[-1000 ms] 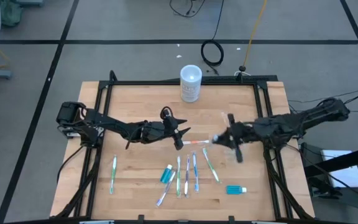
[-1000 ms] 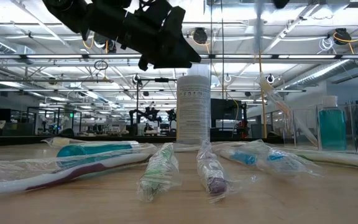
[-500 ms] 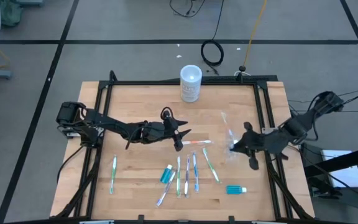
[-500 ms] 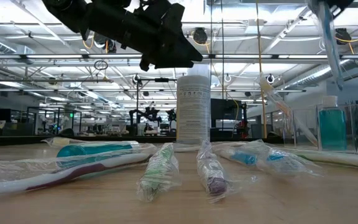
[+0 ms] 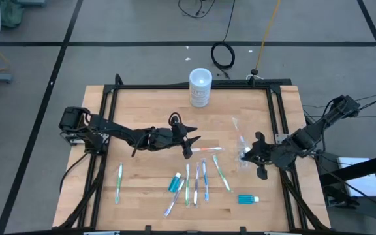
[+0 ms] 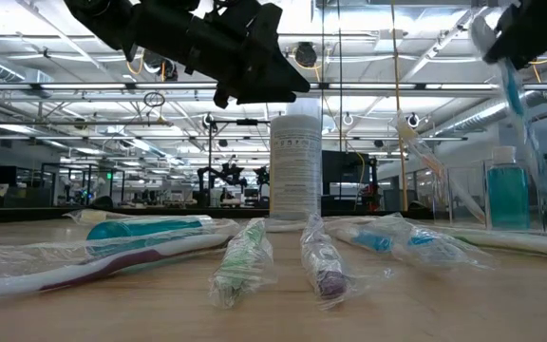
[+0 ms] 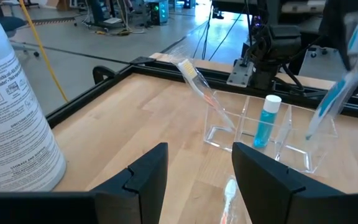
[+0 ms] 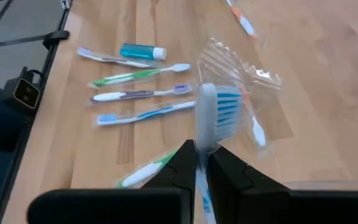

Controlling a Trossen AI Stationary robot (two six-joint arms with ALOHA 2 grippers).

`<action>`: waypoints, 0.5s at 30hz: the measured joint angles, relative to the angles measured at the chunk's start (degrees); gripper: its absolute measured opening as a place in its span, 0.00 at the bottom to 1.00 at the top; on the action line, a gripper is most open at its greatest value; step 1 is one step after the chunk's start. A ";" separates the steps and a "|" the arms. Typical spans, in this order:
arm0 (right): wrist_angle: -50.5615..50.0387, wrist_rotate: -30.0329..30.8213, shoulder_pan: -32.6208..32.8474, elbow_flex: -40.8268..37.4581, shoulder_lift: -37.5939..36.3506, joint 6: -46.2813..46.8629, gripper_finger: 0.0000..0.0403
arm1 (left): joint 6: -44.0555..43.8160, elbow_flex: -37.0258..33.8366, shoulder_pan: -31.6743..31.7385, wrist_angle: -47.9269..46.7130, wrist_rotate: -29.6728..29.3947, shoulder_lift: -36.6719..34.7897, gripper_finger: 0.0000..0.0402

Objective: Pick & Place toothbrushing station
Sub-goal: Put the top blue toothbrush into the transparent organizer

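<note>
My right gripper (image 5: 246, 155) is shut on a blue-and-white toothbrush (image 7: 332, 99) over the clear compartment holder (image 7: 260, 134) near the table's right side. A teal tube (image 7: 265, 121) stands in the holder and an orange-marked toothbrush (image 7: 199, 87) leans in it. Whether the held brush's lower end is inside the holder, I cannot tell. My left gripper (image 5: 193, 141) hovers open at mid-table with nothing between its fingers. Several toothbrushes (image 5: 197, 183) and two teal tubes (image 5: 174, 183) lie flat toward the near edge. My right gripper pinches the toothbrush's neck (image 8: 199, 144) between its two fingers, just below the blue-bristled head (image 8: 221, 112). The fingers slant downward and lie across the brush. The head stands above the fingers. The handle (image 6: 518, 104) hangs below them, clear of the table.
A tall frosted container with a white lid (image 5: 200, 87) stands at the far edge. One orange-tipped toothbrush (image 5: 205, 149) lies just right of my left gripper. One toothbrush (image 5: 119, 181) lies alone at the near left. A black frame (image 5: 276, 117) borders the wooden table.
My right gripper has drawn back toward the table's right edge and sunk, tipping further downward and turning, with the toothbrush still held. The brush now hangs at the clear holder.
</note>
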 joint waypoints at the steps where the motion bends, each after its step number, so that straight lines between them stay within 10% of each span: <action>1: 0.95 -0.02 -0.01 -0.95 -0.02 -0.03 0.04 | 0.00 -0.02 0.00 0.02 0.00 0.00 0.46; 15: 2.98 5.78 -0.03 -2.91 -0.23 -9.21 0.22 | 0.00 -0.01 0.00 0.20 0.00 0.00 0.46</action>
